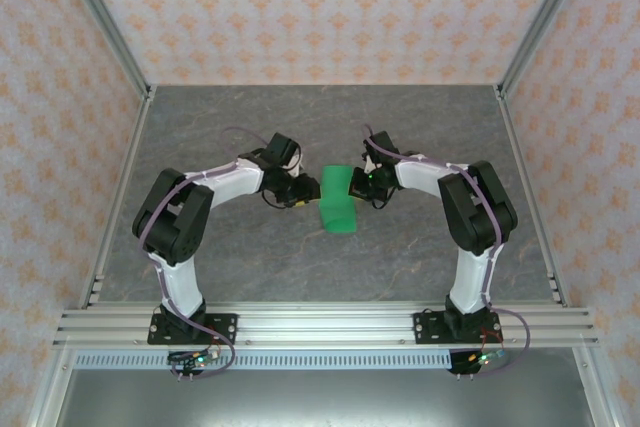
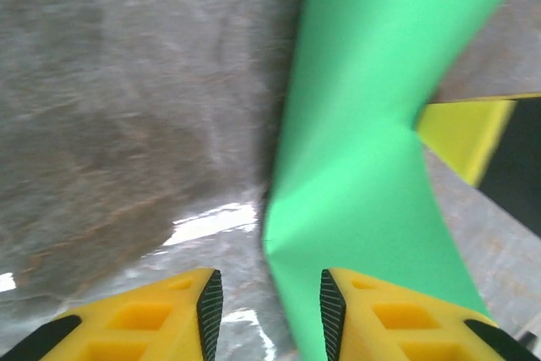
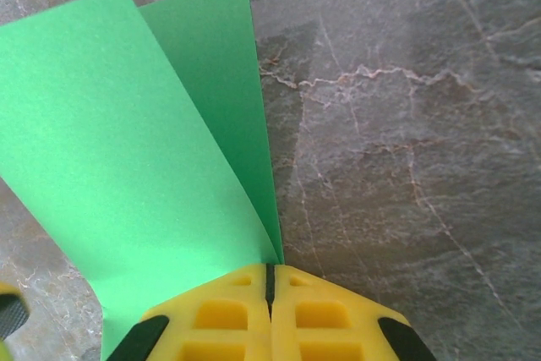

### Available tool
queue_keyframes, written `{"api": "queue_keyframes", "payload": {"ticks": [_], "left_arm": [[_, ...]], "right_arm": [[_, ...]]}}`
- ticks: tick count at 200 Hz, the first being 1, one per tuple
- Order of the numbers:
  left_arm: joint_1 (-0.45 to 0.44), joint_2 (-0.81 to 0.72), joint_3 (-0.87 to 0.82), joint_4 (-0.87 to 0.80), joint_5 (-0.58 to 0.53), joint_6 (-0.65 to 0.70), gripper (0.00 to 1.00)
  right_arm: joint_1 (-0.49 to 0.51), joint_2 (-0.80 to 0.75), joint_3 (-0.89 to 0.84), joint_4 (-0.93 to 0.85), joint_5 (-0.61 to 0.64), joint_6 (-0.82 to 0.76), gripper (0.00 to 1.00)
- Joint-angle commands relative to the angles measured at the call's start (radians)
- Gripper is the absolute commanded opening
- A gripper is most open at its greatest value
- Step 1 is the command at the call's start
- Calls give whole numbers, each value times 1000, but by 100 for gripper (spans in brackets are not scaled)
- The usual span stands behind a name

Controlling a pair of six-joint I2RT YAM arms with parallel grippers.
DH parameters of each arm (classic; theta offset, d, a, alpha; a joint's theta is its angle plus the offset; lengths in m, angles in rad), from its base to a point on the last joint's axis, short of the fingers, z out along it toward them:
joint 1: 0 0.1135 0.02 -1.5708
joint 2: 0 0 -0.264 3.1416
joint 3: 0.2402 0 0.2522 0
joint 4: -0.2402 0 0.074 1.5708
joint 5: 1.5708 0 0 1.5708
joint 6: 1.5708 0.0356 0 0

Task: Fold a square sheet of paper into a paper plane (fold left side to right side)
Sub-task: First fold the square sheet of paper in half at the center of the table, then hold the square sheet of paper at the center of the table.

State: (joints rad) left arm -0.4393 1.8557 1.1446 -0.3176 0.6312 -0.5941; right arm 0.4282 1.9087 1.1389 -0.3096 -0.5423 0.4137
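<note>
The green square sheet of paper (image 1: 338, 199) sits mid-table between both arms, bent over into a loose loop with two layers. My right gripper (image 3: 270, 270) is shut on the sheet (image 3: 127, 141) where its two layers meet, at its right side (image 1: 362, 187). My left gripper (image 2: 270, 306) is open at the sheet's left side (image 1: 300, 197). The rounded bend of the sheet (image 2: 372, 124) runs beneath its right finger (image 2: 380, 310), and bare table shows in the gap. The paper plane is out of view.
The grey marbled table (image 1: 200, 137) stretches all round the sheet. Aluminium frame posts (image 1: 110, 37) and patterned walls bound it at the back and sides. A yellow finger of the right gripper (image 2: 465, 137) shows behind the sheet in the left wrist view.
</note>
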Motion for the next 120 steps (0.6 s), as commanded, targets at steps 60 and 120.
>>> {"api": "queue_keyframes", "payload": {"ticks": [60,120], "left_arm": [[-76,136,127,106,42,-36,35],[-84,178,93,70,8,-10,35]], "right_arm": [[5,72,-11,-94,92,-18,8],[5,35,-29,-31,43,-12,8]]}}
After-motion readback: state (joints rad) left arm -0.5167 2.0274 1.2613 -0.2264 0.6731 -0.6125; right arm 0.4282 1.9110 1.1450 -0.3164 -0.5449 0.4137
